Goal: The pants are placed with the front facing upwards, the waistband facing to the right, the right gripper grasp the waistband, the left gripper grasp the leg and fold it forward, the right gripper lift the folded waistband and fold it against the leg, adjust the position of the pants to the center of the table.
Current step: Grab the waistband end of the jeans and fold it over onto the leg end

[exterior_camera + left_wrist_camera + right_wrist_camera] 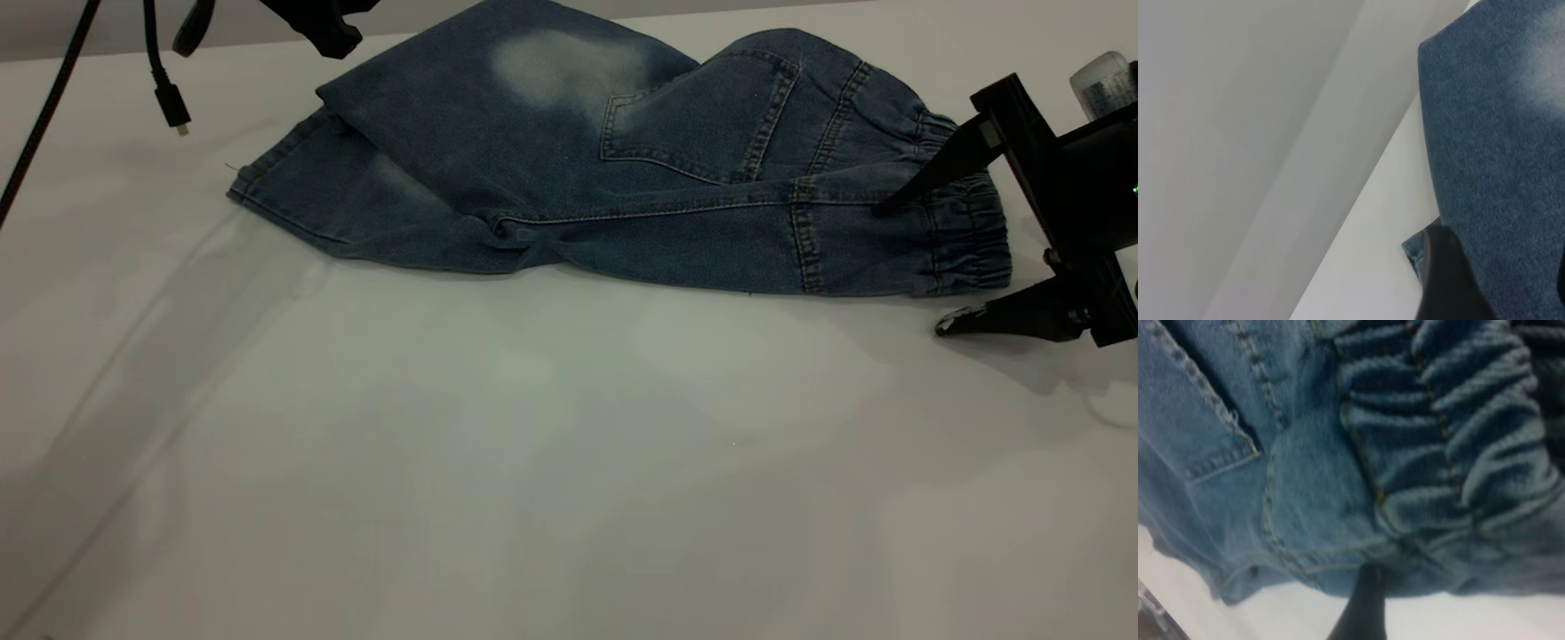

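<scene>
Right gripper (920,267) spread wide at the waistband of the pants (622,169).
Its upper finger touches the gathered elastic, the lower rests on the worktop (533,462) just beside it. The pants lie folded lengthwise at the far side, pocket up. The left gripper (324,31) hangs over the leg end; it is partly open.

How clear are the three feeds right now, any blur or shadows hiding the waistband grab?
Exterior view: sharp, dim even light, soft shadows on the table; right claw open around the waistband of the pants. Right wrist view: soft, close on gathered denim, one dark fingertip. Left wrist view: sharp on the denim; left claw blurred, only partly in frame.
</scene>
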